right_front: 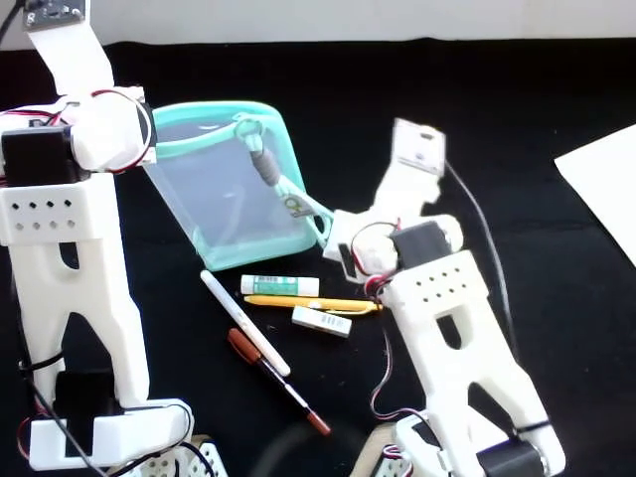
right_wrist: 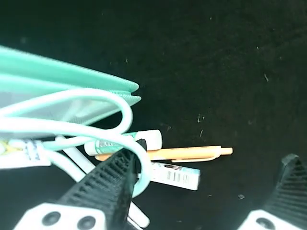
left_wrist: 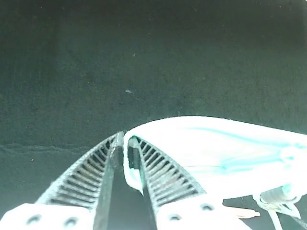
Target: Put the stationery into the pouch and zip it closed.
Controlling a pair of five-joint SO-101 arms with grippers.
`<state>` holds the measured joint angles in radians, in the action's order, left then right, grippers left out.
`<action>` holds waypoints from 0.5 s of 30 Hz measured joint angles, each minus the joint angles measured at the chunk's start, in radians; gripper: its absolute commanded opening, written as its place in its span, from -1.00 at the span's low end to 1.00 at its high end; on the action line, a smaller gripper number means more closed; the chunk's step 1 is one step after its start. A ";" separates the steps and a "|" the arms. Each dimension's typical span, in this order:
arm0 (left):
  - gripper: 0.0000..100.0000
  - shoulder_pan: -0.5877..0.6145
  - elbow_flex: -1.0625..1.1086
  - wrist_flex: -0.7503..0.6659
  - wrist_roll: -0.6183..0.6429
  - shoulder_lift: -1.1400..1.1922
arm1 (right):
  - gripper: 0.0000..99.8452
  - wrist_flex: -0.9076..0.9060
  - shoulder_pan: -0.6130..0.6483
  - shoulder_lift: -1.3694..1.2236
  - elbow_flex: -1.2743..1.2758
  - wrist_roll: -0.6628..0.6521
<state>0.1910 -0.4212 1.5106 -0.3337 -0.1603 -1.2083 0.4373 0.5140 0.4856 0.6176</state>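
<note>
- Far left, the left gripper (left_wrist: 125, 146) is clamped on the rim of the pouch (right_front: 224, 189), jaws pinched together with the edge between them.
- The pouch is mint green and see-through, and lies tilted on the table (right_front: 517, 99) between the two arms, its mouth towards the left arm.
- Just below the pouch is the loose stationery: a white pen (right_front: 243, 321) and a brown pen (right_front: 273, 376) lying slantwise, then a glue stick (right_front: 280, 286), a yellow pen (right_front: 313, 304) and an eraser (right_front: 321, 321) stacked close together. All of it is outside the pouch.
- At the pouch's near right corner is the right gripper (right_wrist: 208, 160), jaws wide apart, with the pouch's loop (right_wrist: 128, 111) curling against one finger.
- The table is covered in black cloth with a few specks of lint.
- A sheet of paper (right_front: 606, 189) lies at the right edge.
- A pale wall (right_front: 348, 18) runs behind the table.
</note>
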 measured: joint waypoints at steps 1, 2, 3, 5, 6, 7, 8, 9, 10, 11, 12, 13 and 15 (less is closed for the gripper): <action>-0.99 0.000 0.000 0.000 0.000 0.000 | -0.19 0.005 0.000 0.002 0.000 0.012; -0.99 0.000 0.003 0.000 0.000 0.000 | -0.19 0.005 0.000 0.006 0.000 0.014; -0.99 0.000 0.005 0.000 0.000 0.000 | -0.19 0.005 -0.002 0.011 0.000 0.012; -0.99 0.002 0.005 0.000 0.000 0.000 | -0.19 -0.014 0.000 0.015 -0.002 0.002; -0.99 0.002 0.005 0.000 0.000 0.000 | -0.19 -0.026 0.014 0.015 -0.014 -0.017; -0.99 0.002 0.005 0.000 0.000 0.000 | -0.19 -0.035 0.038 0.015 -0.025 -0.058; -0.99 0.002 0.005 0.000 0.000 0.000 | -0.19 -0.046 0.069 0.017 -0.034 -0.137; -0.99 0.002 0.005 0.000 0.000 0.000 | -0.19 -0.058 0.091 0.017 -0.041 -0.239; -0.99 0.002 0.005 0.000 0.000 0.000 | -0.19 -0.066 0.101 0.017 -0.046 -0.370; -0.99 0.002 0.005 0.000 0.000 0.000 | -0.19 -0.072 0.106 0.017 -0.048 -0.499; -0.99 0.002 0.005 0.000 0.000 0.000 | -0.19 -0.077 0.106 0.017 -0.051 -0.628; -0.99 0.002 0.005 0.000 0.000 0.000 | -0.19 -0.078 0.106 0.017 -0.057 -0.723; -0.99 0.002 0.005 0.000 0.000 0.000 | -0.19 -0.084 0.103 0.017 -0.097 -0.810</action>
<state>0.1926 -0.4166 1.5106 -0.3337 -0.1603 -1.2927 0.5401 0.5309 0.3890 -0.1926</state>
